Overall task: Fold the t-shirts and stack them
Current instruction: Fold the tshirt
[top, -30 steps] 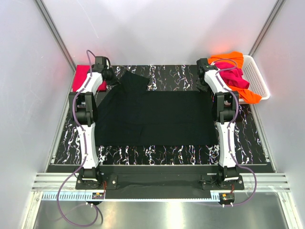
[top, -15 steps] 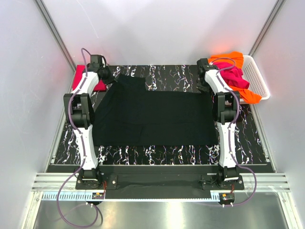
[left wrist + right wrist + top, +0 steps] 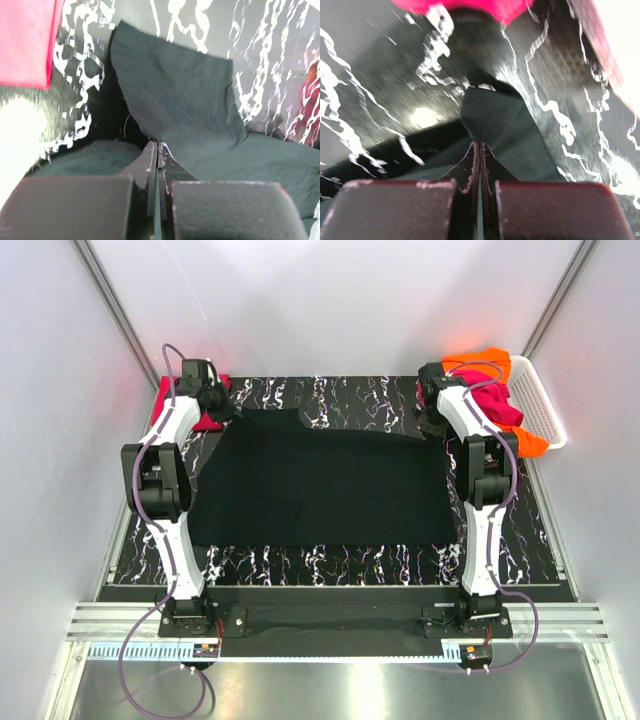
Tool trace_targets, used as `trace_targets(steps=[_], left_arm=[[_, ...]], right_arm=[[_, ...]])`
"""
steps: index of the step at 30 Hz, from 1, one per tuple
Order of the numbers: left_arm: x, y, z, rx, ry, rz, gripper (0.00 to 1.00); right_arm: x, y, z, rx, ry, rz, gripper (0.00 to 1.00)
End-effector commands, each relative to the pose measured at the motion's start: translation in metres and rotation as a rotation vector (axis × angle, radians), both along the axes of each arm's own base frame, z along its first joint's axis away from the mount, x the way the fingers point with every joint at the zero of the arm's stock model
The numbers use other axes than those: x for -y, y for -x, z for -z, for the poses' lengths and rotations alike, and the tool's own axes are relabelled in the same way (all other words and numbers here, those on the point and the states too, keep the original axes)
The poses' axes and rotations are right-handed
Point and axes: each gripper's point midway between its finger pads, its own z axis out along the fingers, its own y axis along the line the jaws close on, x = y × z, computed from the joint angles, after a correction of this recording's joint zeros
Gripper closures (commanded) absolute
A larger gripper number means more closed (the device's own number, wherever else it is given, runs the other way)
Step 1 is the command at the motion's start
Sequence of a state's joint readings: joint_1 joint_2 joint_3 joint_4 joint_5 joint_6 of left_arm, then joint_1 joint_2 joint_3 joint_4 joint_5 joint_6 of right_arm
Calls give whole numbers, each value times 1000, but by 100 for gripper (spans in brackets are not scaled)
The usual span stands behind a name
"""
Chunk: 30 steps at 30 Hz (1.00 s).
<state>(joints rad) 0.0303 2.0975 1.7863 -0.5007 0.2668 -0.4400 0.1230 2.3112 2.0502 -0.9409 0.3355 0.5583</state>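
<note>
Black t-shirt (image 3: 320,490) lying spread flat across the middle of the top view, covering part of the dark, white-veined tabletop (image 3: 350,395), one sleeve flap sticking out at its upper-left corner. Sitting at that corner, left gripper (image 3: 157,146), fingers pressing tightly together and pinching a fold of the black t-shirt, the sleeve fanning out above the tips in the left wrist view. At the shirt's upper-right corner, right gripper (image 3: 480,146), fingers likewise clamping together on a point of the black cloth. Standing at the upper right of the top view, white lattice basket (image 3: 548,405), holding an orange t-shirt (image 3: 530,443) and a magenta t-shirt (image 3: 500,408), both bunching up and spilling over its left rim toward the right arm. Lying on the tabletop at the upper left, just beside the left gripper, red-pink t-shirt (image 3: 168,400), showing as a flat patch in the upper-left corner of the left wrist view.
</note>
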Motion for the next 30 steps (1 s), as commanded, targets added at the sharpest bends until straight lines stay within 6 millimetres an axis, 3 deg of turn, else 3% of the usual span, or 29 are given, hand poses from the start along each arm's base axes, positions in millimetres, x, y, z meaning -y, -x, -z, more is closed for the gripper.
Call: trace_targets(steps=[1, 3, 4, 5, 10, 15, 19, 25, 30], left_arm=[[-1, 8, -37, 90, -12, 21, 100], [-4, 19, -36, 79, -26, 14, 100], [-5, 23, -36, 74, -30, 12, 100], [-6, 26, -35, 70, -36, 8, 100], [-7, 51, -30, 39, -49, 9, 100], [-10, 71, -29, 20, -73, 4, 100], [-13, 85, -25, 4, -87, -1, 100], [-16, 106, -8, -47, -104, -16, 100], [-20, 116, -8, -52, -121, -34, 100]], right_arm=[[-3, 17, -26, 24, -25, 12, 100], [-5, 25, -32, 29, -45, 15, 100], [-6, 36, -24, 0, -50, 14, 100], [-7, 39, -31, 16, -60, 23, 100], [-11, 68, -22, -13, -106, 31, 100], [-15, 86, -28, -5, -146, 29, 100], [-12, 107, -19, -32, -140, 28, 100], [-15, 117, -7, -55, -160, 20, 100], [-12, 120, 2, -72, -141, 12, 100]])
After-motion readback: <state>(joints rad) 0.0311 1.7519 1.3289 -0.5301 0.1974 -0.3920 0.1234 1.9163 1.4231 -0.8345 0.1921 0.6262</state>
